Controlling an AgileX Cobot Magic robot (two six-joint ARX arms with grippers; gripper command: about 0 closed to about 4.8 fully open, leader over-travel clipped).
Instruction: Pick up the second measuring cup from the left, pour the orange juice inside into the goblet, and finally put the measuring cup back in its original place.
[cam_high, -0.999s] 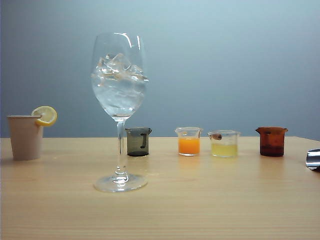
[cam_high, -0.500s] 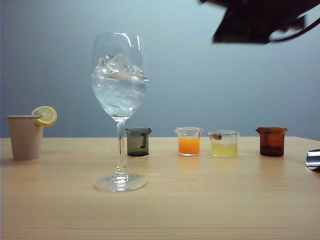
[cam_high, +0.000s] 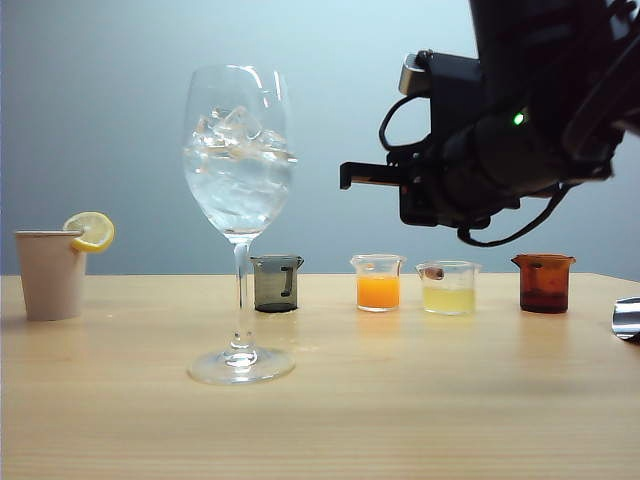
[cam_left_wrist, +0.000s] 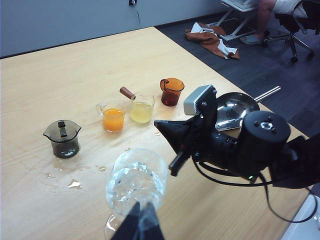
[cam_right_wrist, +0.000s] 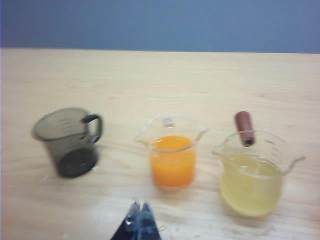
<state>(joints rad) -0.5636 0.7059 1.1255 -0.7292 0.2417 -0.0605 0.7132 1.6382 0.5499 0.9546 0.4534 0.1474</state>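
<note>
Right hand (cam_right_wrist: 139, 216) pinched shut, empty, hanging in air above table (cam_high: 420, 400), aimed at measuring cup (cam_high: 378, 282). Cup stands untouched, orange juice (cam_high: 378, 292) inside, between smoky grey cup (cam_high: 276, 283) and pale yellow cup (cam_high: 448, 288). Goblet (cam_high: 238, 200) upright with ice, nearer front. Left hand (cam_left_wrist: 139, 222) closed, above goblet.

The goblet (cam_left_wrist: 136, 187) foot is cut off; the left hand (cam_left_wrist: 141, 220) tips hide its stem.

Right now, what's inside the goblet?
The goblet holds ice cubes in clear liquid, no orange juice yet; that is still in the measuring cup. The right gripper hovers above the cups, fingers shut.
</note>
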